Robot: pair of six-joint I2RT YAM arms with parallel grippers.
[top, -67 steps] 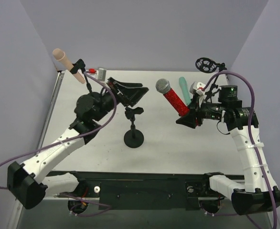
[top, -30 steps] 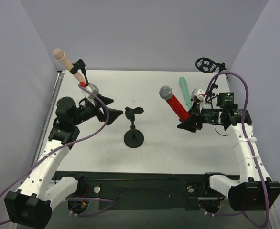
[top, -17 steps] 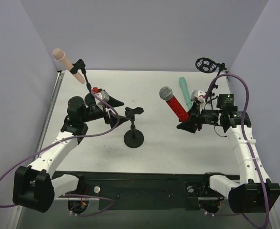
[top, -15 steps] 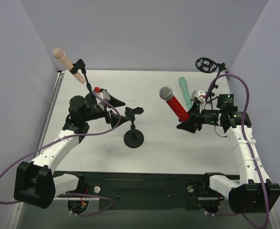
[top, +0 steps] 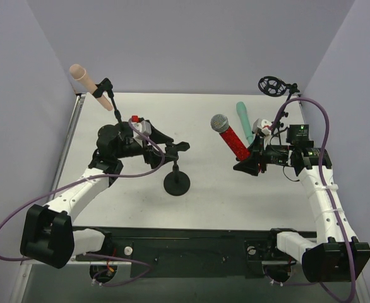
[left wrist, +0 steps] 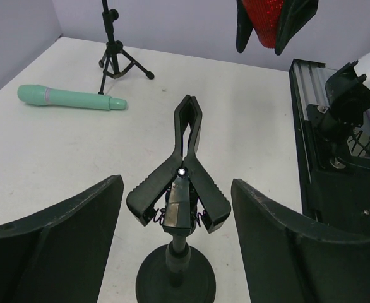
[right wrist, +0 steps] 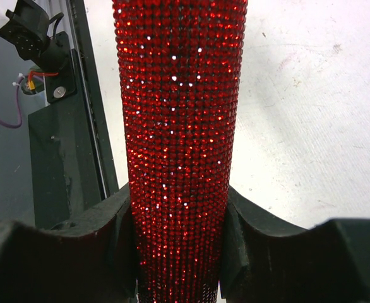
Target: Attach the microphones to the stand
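One red microphone, likely stiff and head-heavy, sits pinched low in the right end effector; left end effector is spread.

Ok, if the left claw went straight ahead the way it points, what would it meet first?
Probably the black clip on the short stand, centred between the fingers of the left claw; depth is unclear.
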